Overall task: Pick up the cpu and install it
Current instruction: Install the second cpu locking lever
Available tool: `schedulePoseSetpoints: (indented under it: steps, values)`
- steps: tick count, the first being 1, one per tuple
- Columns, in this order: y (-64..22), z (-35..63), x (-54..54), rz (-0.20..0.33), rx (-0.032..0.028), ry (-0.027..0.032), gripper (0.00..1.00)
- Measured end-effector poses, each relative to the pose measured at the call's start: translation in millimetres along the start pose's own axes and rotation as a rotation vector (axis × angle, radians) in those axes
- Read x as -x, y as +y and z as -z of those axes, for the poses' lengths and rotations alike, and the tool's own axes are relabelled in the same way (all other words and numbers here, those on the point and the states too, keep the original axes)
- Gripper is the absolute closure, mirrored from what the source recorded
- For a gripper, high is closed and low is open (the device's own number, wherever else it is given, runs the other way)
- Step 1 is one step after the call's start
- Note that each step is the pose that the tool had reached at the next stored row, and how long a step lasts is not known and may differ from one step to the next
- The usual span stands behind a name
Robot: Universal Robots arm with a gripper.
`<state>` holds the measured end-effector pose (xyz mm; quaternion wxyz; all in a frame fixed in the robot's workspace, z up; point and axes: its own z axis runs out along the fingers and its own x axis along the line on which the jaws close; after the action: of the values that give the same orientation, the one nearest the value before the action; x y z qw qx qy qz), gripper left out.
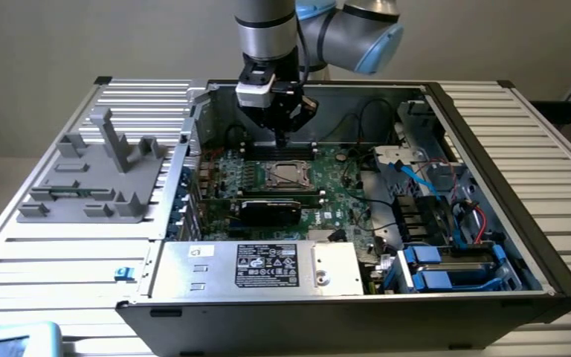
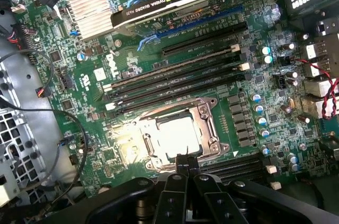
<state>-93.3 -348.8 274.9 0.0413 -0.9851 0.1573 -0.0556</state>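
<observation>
In the exterior view, the power supply (image 1: 256,266) lies nearest, at the front of the open case (image 1: 523,186). Behind it is the black card (image 1: 271,210) on the motherboard (image 1: 340,195). Further back, the cpu (image 1: 287,174) sits in the socket (image 1: 288,165), bright in the wrist view (image 2: 178,137). The gripper (image 1: 280,140) hangs just above the socket's far edge, fingers clenched together, holding nothing

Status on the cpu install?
Gripper jaws shut, empty, just above socket edge. Cpu seated in socket. Nothing in the way.
</observation>
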Motion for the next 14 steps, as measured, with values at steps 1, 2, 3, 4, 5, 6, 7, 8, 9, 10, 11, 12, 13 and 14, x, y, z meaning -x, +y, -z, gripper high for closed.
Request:
schedulePoseSetpoints:
  steps: [1,2,3,4,5,6,7,8,9,10,11,12,13,14]
  values:
    - [0.1,0.1,0.0,0.0,0.0006,-0.0014,0.89]
    - [0.1,0.1,-0.1,0.0,0.0022,-0.0058,0.89]
    - [0.2,0.1,0.0,0.0,0.0042,-0.0119,0.89]
    - [0.2,0.1,0.1,0.001,0.0058,-0.0164,0.89]
    - [0.3,0.1,0.2,0.004,0.0067,-0.0195,0.89]
    - [0.3,0.2,0.3,0.007,0.0072,-0.0221,0.89]
    - [0.4,0.2,0.3,0.01,0.0076,-0.0242,0.89]
    - [0.7,0.1,0.2,0.011,0.0076,-0.0259,0.89]
    - [1.1,0.1,0.0,0.013,0.0083,-0.0283,0.89]
    - [1.7,0.2,-0.2,0.014,0.009,-0.031,0.89]
    - [2.3,0.2,-0.4,0.014,0.0099,-0.0339,0.89]
    - [2.9,0.2,-0.6,0.015,0.0107,-0.0367,0.89]
    - [3.7,0.3,-0.8,0.016,0.0113,-0.0389,0.89]
    - [4.5,0.4,-1.1,0.017,0.0117,-0.0404,0.89]
